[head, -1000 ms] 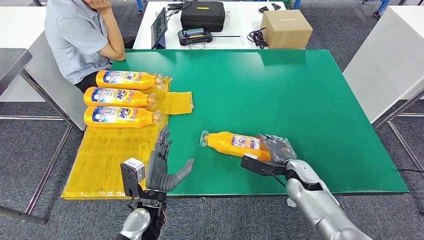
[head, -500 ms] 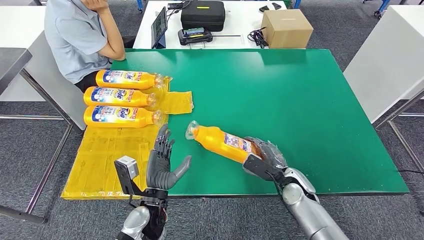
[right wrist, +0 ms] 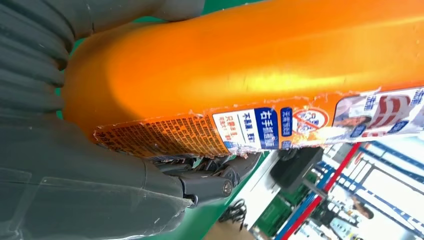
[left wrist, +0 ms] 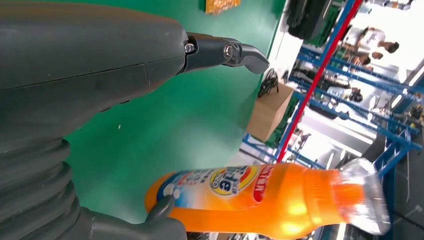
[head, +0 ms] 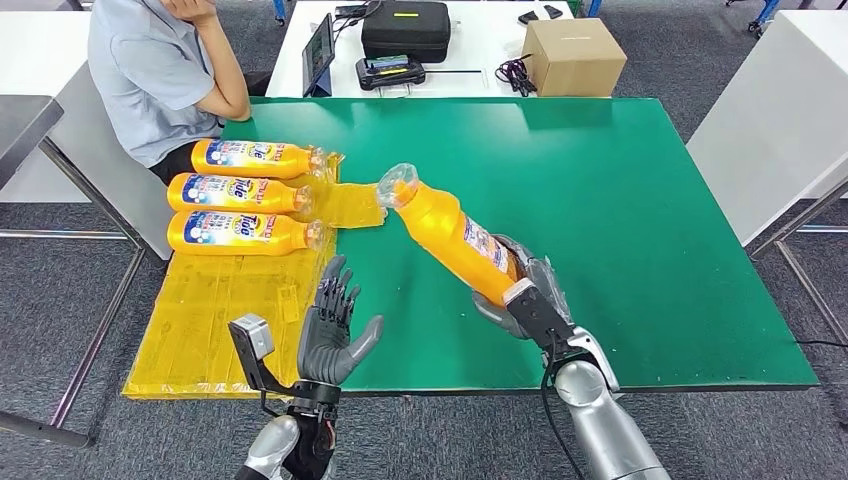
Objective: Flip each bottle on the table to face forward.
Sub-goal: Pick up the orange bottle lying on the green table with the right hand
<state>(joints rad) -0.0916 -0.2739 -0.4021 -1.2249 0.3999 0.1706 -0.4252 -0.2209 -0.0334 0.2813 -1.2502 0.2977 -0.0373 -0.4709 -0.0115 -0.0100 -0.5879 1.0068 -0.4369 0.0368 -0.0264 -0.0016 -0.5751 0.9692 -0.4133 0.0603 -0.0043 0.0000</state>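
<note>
Right hand (head: 522, 300) is gripping the base end of an orange Tide detergent bottle (head: 452, 236), holding it off the green table (head: 620, 220), tilted, clear-capped neck pointing up and away toward the far left. Back label with small print is facing the right wrist camera. Left hand (head: 330, 325) is hovering over the near table edge, fingers spread apart, holding nothing. Three more orange Tide bottles (head: 240, 190) are lying side by side on yellow plastic sheeting (head: 215, 310) at the left, front labels up. A person in a grey shirt (head: 150, 75) is sitting at the far-left corner.
</note>
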